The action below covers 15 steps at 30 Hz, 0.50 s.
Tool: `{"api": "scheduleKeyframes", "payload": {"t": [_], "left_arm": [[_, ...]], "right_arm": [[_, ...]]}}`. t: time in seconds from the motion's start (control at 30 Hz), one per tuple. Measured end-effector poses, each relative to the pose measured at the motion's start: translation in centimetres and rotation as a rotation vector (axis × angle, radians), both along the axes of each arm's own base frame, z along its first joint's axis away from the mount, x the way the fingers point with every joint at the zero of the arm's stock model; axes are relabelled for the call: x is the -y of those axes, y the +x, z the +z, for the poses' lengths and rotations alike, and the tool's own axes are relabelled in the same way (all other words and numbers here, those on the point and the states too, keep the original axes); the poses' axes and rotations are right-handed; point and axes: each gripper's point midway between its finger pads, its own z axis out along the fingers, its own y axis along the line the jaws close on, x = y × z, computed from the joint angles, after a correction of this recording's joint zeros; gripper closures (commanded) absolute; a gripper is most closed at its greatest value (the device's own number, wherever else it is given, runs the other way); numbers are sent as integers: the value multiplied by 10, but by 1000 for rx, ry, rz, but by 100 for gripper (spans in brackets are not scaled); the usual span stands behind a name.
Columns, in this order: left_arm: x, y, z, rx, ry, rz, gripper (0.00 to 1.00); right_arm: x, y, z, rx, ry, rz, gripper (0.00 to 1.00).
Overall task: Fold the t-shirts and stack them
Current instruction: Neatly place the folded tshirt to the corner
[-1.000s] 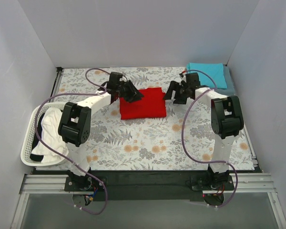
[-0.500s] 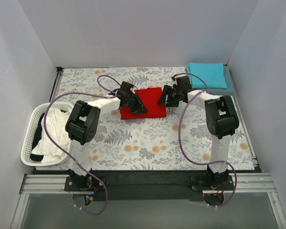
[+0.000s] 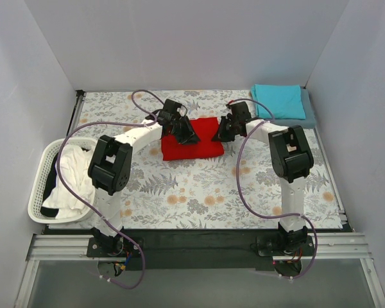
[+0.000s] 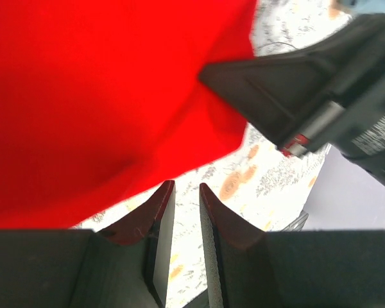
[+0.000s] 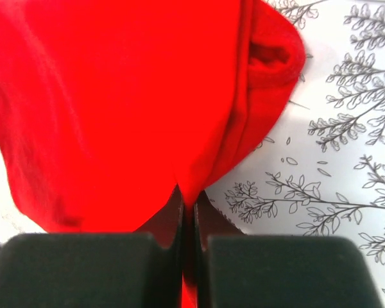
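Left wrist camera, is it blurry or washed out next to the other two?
Left wrist view: the red shirt is soft, flat saturated colour, folds barely readable. Right wrist view: same glowing red, but the patterned tablecloth looks sharp. Top view: even light, soft shadows, everything crisp.

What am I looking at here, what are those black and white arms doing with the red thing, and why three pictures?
Two robot arms are bolted to the near edge of a table. One picture looks down from above and behind them; the other two come from a camera on each wrist, showing its own fingers. On the table lie a folded red shirt and, far right, a teal shirt on a grey-blue one. A white basket of cloth stands at the left. The right gripper is shut on the red shirt's edge. The left gripper is at its other side, jaws slightly apart, gripping nothing I can see.
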Motion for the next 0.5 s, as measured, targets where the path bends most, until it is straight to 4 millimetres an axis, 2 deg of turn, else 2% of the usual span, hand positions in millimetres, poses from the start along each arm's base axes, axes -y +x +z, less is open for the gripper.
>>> {"api": "scheduleKeyframes", "payload": {"t": [0.1,0.23,0.37,0.5], "left_arm": [[1,5,20,29,4,-13,78],[-5,2,51,74,29,-33,78],[-14,-9,79,114,44,-55,78],[-21,-20,99,142,55,-80,78]], "right_arm": [[4,6,2,-1,-43,-5,99],[18,22,10,48,-190,-5,99],[40,57,38,164,-368,-14,99],[67,93,66,274,-529,-29,99]]}}
